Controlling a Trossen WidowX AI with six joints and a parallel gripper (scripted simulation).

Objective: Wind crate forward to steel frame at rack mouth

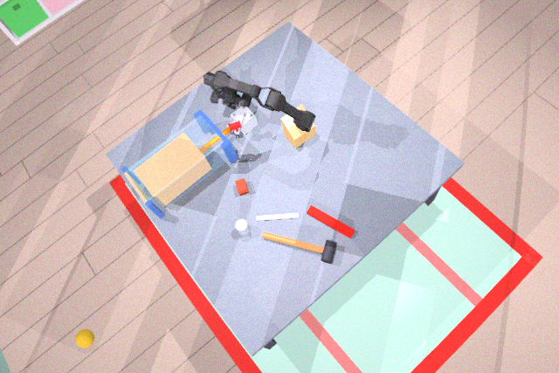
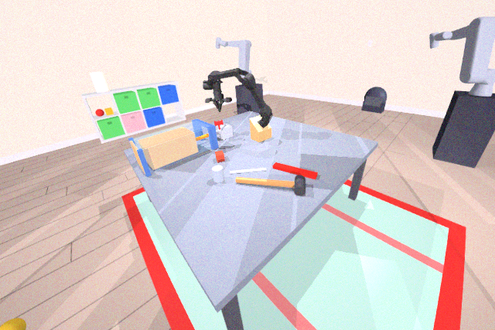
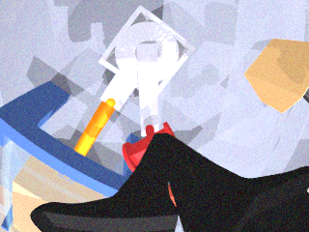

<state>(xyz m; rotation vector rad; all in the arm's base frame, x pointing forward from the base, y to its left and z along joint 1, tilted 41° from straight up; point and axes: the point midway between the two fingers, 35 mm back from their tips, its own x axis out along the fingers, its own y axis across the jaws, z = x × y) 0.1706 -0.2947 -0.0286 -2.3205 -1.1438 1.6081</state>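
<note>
My gripper (image 1: 232, 99) (image 2: 219, 109) (image 3: 160, 139) is shut and empty, raised above the winch. The pale winch (image 1: 245, 118) (image 2: 226, 130) (image 3: 166, 50) stands before the guard cubby. The handle's white arm (image 3: 148, 103) runs out from the winch top to its red grip (image 1: 234, 126) (image 2: 218, 123) (image 3: 137, 154), which points toward the cubby side. An orange strap (image 1: 217, 139) (image 2: 202, 137) (image 3: 94, 130) joins the winch to the tan crate (image 1: 169, 170) (image 2: 169, 147). The crate looks flat, with a gap between its front and the blue mouth frame (image 1: 229, 150) (image 2: 213, 139) (image 3: 63, 156). The key's seating is hidden.
A tan block (image 1: 298, 134) (image 2: 261, 134) (image 3: 280, 72) stands under the arm's elbow side. A small red block (image 1: 242, 187) (image 2: 220, 156), white cylinder (image 1: 241, 224), white bar (image 1: 277, 216), red bar (image 1: 331, 221) and mallet (image 1: 293, 241) lie farther out on the bench.
</note>
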